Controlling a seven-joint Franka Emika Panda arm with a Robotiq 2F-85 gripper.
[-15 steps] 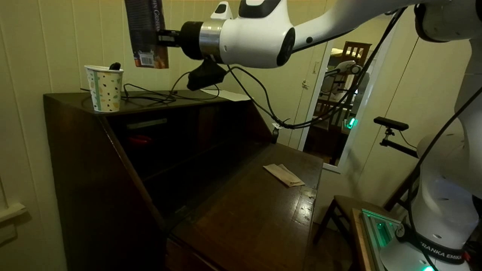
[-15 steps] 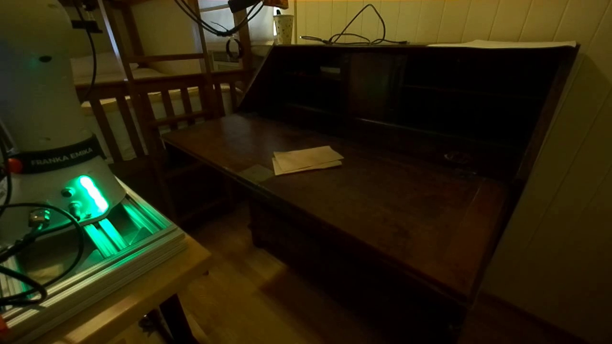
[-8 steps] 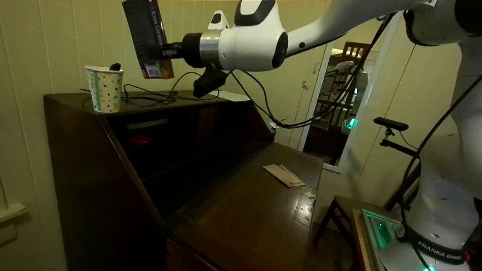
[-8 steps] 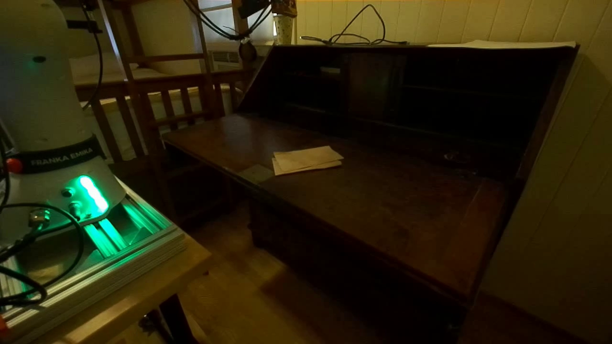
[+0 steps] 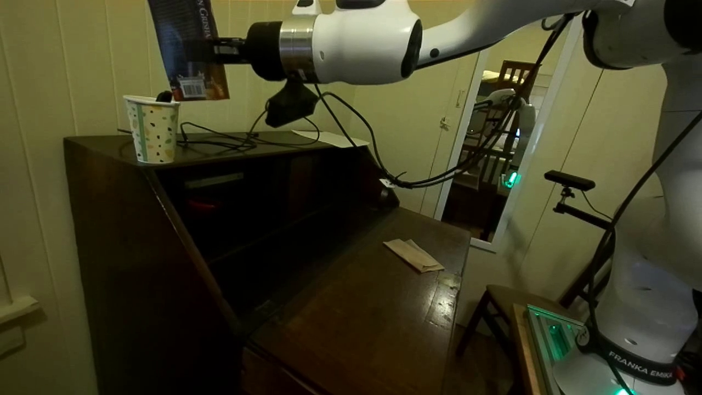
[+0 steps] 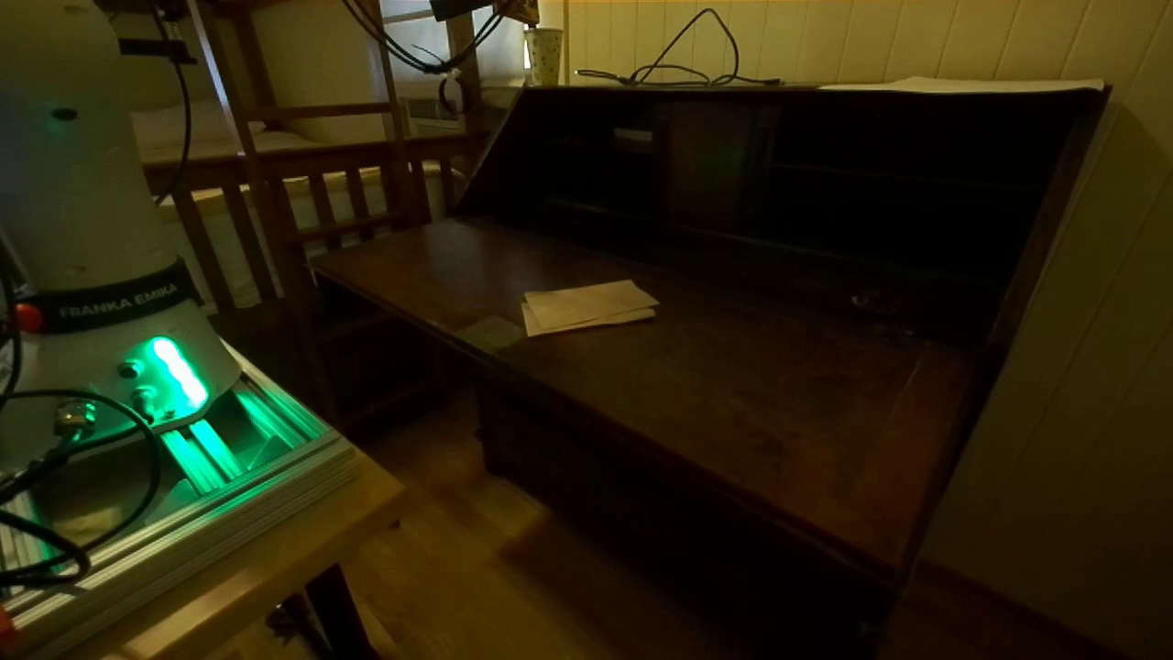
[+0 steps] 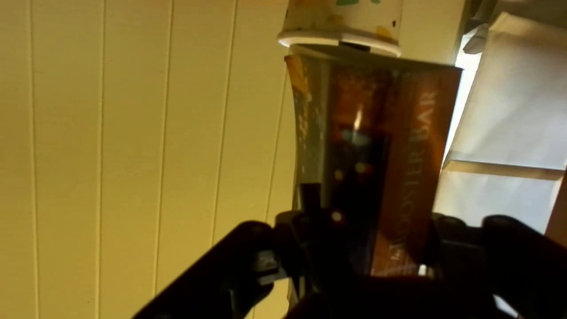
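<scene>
Wrist view shows the gripper [image 7: 371,230] clamped on a book [image 7: 376,150], with a patterned cup [image 7: 343,20] beyond it.

Book [image 5: 184,27] top-cropped in an exterior view. Wrist view: its lettering [image 7: 414,164] blurred, cup [image 7: 343,20] cut off by upper edge. Red item [image 5: 202,204] inside desk [image 5: 351,312] too dim to tell.

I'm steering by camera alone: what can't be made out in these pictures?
Dark blue-and-orange book: top cut off by the upper edge in both exterior views.
Black two-finger gripper: contact lost in dark blur in the wrist view.
White spotted paper cup: inside bottom hidden by its wall in an exterior view.
Red object in the brown wooden desk: shape lost in shadow in an exterior view.
</scene>
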